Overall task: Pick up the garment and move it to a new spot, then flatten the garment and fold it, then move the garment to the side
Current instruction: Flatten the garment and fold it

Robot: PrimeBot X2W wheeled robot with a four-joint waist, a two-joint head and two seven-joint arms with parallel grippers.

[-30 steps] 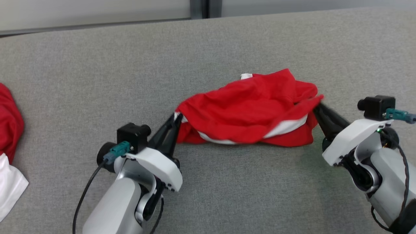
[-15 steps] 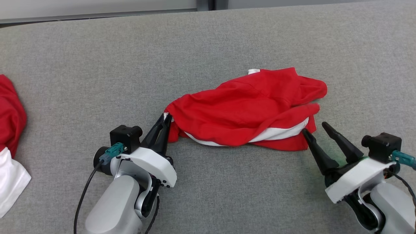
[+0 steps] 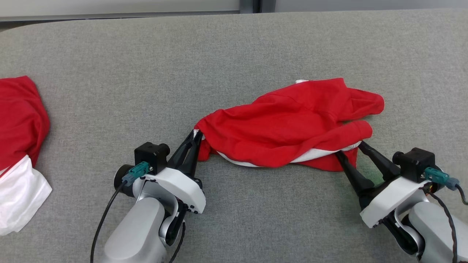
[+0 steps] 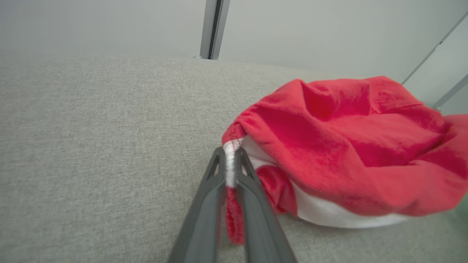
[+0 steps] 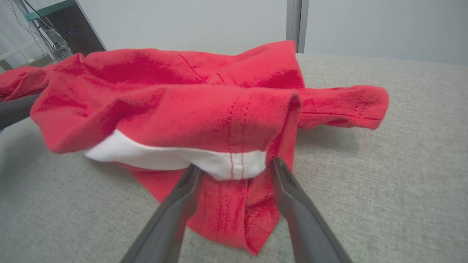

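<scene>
A crumpled red garment (image 3: pixel 289 124) with a white lining lies mid-table. My left gripper (image 3: pixel 195 136) is shut on the white hem at the garment's left end, and the left wrist view shows the hem pinched at my left gripper (image 4: pixel 230 155) beside the red garment (image 4: pixel 347 146). At the right end my right gripper (image 3: pixel 350 149) stands open. In the right wrist view my right gripper (image 5: pixel 235 165) straddles the white band and red lower corner of the garment (image 5: pixel 182 109), with its fingers apart from the cloth.
Another red and white cloth (image 3: pixel 22 120) lies at the table's left edge. The grey fabric table (image 3: pixel 234 54) stretches far behind the garment, to a pale wall with a dark post (image 3: pixel 249 5).
My right gripper let go of the garment's right end, drew back, then came forward again with open jaws around the lower right corner. The left gripper kept its hold. The camera shifted.
</scene>
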